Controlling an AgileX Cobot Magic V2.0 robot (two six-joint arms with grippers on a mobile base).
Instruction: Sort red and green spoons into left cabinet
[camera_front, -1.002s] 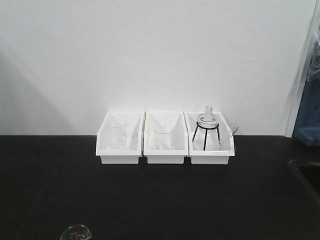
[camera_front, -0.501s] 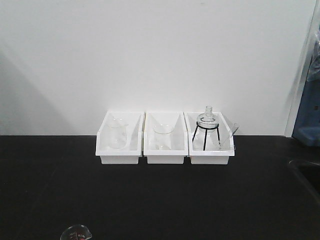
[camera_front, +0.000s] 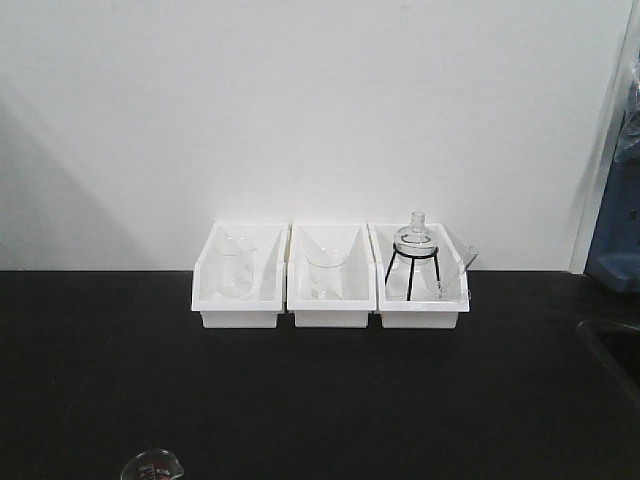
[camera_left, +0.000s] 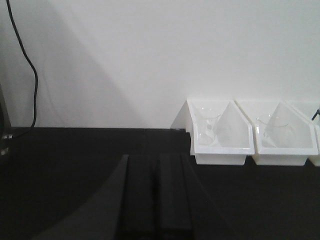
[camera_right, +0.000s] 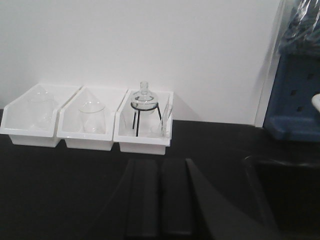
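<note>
Seen across the front, left wrist and right wrist views: matte black tabletop (camera_front: 320, 400) against a plain white wall (camera_front: 300, 110).

Along the wall, in a row and touching side to side: three white plastic open-front bins.
- Left bin (camera_front: 236, 316): holding one clear glass beaker (camera_front: 233, 268), upright.
- Middle bin (camera_front: 330, 316): holding a second clear glass beaker (camera_front: 325, 272), upright.
- Right bin (camera_front: 425, 318): holding a round clear glass flask (camera_front: 414, 238) on a black wire tripod stand (camera_front: 411, 278), with a slim clear glass piece (camera_front: 463, 260) leaning at the bin's right side. Too faint to tell what kind.

At the bottom edge of the front view: rim of a small glass beaker with red markings (camera_front: 150, 467), well apart from the bins.

At the far right: blue plastic object (camera_front: 613, 250), partly cut off. Dark recessed basin (camera_right: 280, 190) set into the tabletop near it.

On the wall at far left: thin black cable (camera_left: 30, 70) hanging down.

Left gripper (camera_left: 156, 160): high over the tabletop, dark fingers side by side with no visible gap, gripping nothing.

Right gripper (camera_right: 160, 162): same pose, fingers pressed together, nothing between them, pointed at the bins.

Red and green spoons, left cabinet: cannot tell where from these views.
</note>
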